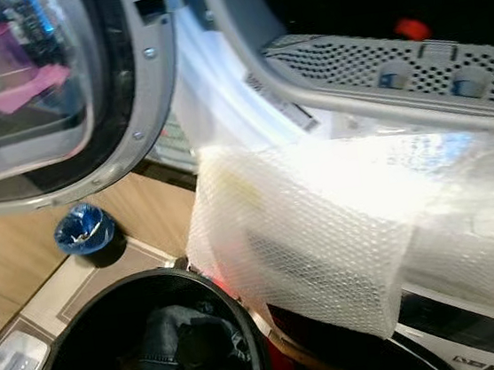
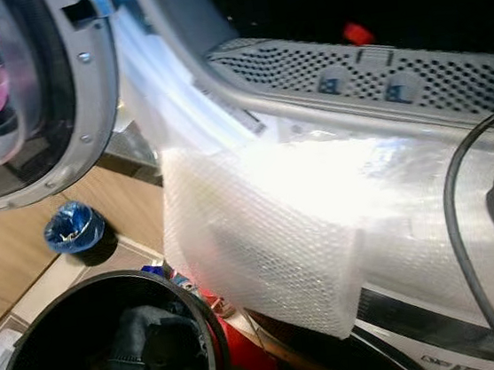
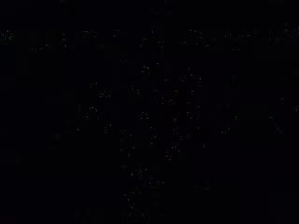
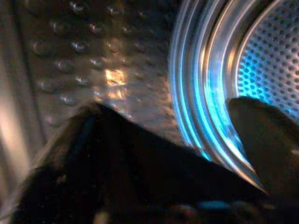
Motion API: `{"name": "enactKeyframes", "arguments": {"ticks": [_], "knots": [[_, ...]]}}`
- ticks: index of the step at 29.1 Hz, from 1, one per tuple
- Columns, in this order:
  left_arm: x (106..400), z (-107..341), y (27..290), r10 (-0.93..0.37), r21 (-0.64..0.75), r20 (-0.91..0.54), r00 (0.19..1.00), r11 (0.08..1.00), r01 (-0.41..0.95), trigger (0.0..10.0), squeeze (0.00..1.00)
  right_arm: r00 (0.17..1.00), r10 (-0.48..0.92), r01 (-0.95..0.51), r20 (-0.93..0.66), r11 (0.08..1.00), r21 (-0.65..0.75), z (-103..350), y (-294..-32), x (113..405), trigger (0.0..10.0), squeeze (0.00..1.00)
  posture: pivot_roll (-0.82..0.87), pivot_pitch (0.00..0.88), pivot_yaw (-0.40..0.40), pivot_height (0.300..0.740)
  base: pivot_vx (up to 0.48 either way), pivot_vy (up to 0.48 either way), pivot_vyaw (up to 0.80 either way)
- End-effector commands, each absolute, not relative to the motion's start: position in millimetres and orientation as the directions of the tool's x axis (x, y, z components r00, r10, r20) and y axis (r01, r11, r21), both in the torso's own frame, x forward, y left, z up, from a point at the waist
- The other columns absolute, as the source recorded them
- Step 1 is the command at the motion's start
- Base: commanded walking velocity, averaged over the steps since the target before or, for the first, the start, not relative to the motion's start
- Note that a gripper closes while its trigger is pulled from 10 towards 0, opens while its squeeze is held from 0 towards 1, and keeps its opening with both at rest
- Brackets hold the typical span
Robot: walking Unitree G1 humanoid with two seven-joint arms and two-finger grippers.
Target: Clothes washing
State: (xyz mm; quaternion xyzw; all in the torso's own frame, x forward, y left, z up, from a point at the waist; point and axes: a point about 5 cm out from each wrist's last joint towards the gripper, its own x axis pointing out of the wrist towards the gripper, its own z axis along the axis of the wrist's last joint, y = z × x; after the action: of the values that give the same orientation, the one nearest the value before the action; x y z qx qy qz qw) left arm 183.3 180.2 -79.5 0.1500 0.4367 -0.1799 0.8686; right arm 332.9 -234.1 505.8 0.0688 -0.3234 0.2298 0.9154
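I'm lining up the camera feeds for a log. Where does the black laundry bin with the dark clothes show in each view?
Left eye view: black laundry bin at bottom left, dark clothes inside.
Right eye view: bottom left again, nearer the corner.
Left wrist view: too dark to make anything out.
Right wrist view: not in it; this looks into the steel drum.
Shared landmark: the bubble wrap draped over the washer's front, right of the bin in both eye views.
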Motion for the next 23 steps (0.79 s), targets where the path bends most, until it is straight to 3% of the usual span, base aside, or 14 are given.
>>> {"name": "enactKeyframes", "arguments": {"ticks": [1,6,9,13,16,21,23], "knots": [[154.6,-94.2,168.4,-0.225,0.024,-0.865,0.449,0.875,0.483,10.0,0.0,0.588,0.469,-0.557,0.659,0.826,-0.091,506.8,-228.8,308.0,10.0,0.0,-0.13,0.153,0.071,0.74,0.0,0.0,0.0],[154.4,-94.3,168.3,-0.228,0.021,-0.866,0.444,0.872,0.488,10.0,0.0,0.419,0.604,-0.702,0.678,0.689,-0.18,485.3,-208.1,267.6,10.0,0.0,-0.14,0.158,0.077,0.74,0.0,0.0,0.0],[154.3,-94.3,168.4,-0.228,0.021,-0.867,0.444,0.872,0.49,10.0,0.0,0.377,0.639,-0.728,0.671,0.652,-0.211,480.3,-202.6,259.8,10.0,0.0,-0.15,0.159,0.078,0.74,0.0,0.0,0.0],[154.4,-94.3,168.5,-0.228,0.021,-0.867,0.443,0.871,0.491,10.0,0.0,0.251,0.759,-0.799,0.6,0.513,-0.314,454.8,-185.0,233.7,10.0,0.0,-0.15,0.16,0.072,0.74,0.0,0.0,0.0],[154.5,-94.3,168.0,-0.229,0.02,-0.866,0.443,0.872,0.49,10.0,0.0,0.231,0.774,-0.812,0.59,0.487,-0.321,449.0,-184.5,225.9,10.0,0.0,-0.15,0.16,0.07,0.74,0.0,0.0,0.0],[155.3,-94.2,166.7,-0.231,0.018,-0.866,0.444,0.872,0.489,10.0,0.0,0.266,0.792,-0.807,0.55,0.495,-0.323,437.7,-182.8,219.6,10.0,0.0,-0.15,0.155,0.073,0.74,0.0,0.0,0.0],[155.9,-94.0,166.0,-0.233,0.018,-0.865,0.444,0.871,0.491,10.0,0.0,0.235,0.836,-0.828,0.496,0.44,-0.349,431.6,-176.8,220.6,10.0,0.0,-0.15,0.155,0.073,0.74,0.0,0.0,0.0]]}}
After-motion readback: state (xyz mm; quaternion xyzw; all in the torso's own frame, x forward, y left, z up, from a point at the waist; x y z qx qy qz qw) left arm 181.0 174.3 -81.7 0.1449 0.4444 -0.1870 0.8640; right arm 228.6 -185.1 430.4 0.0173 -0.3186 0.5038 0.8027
